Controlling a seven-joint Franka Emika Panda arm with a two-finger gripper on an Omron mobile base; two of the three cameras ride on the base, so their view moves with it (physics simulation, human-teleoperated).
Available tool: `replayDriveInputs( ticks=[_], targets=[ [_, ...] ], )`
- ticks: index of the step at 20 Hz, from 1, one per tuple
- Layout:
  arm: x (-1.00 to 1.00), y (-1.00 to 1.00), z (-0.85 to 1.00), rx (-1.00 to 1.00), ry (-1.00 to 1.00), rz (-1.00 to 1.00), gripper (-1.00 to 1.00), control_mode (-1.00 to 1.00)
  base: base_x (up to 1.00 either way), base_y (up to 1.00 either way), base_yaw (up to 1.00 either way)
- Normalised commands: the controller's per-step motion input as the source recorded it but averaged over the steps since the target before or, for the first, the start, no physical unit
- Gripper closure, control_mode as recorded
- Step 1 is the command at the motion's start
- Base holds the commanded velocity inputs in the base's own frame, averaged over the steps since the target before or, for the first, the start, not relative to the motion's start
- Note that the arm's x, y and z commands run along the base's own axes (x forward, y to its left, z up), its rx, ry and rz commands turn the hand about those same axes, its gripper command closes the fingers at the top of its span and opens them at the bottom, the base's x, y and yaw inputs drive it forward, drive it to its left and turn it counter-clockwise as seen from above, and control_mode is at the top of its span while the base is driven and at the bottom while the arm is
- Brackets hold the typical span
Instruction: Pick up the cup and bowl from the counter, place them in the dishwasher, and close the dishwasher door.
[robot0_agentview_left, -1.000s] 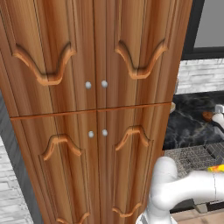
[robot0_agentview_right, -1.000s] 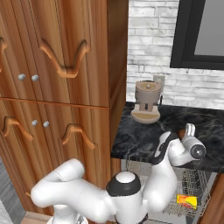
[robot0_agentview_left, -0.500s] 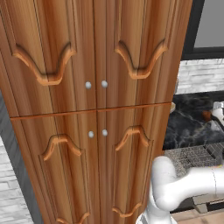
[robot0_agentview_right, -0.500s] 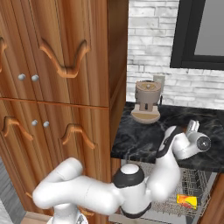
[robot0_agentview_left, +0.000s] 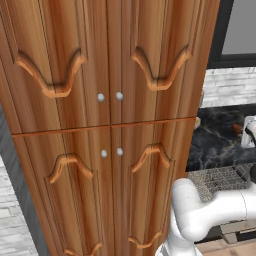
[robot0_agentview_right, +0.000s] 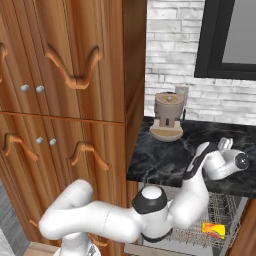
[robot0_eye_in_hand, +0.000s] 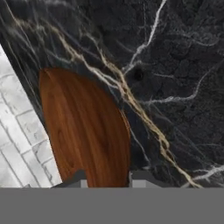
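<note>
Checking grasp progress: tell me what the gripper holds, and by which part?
The gripper straddles the bowl at its rim on the counter; a firm grip cannot be told.

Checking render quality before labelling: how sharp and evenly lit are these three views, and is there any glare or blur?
Left base view: evenly lit, cabinet grain crisp. Right base view: soft light, faint sheen on the counter, no harsh glare. Hand view: close-up, coarse and soft; bowl and marble veins blurred.
</note>
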Motion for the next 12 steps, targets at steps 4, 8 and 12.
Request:
replayDriveInputs(
  ticks=[4, 8, 12],
  targets=[
    [-0.44, 0.14, -0.04, 0.02, -0.02, 0.0, 1.0, -1.0, 0.0, 0.0, 0.0],
    [-0.66, 0.48, 0.0, -0.01, -0.07, 0.01, 1.0, -1.0, 0.0, 0.0, 0.0],
    [-0.59, 0.69, 0.0, -0.18, -0.12, 0.01, 1.0, -1.0, 0.0, 0.0, 0.0]
  ],
)
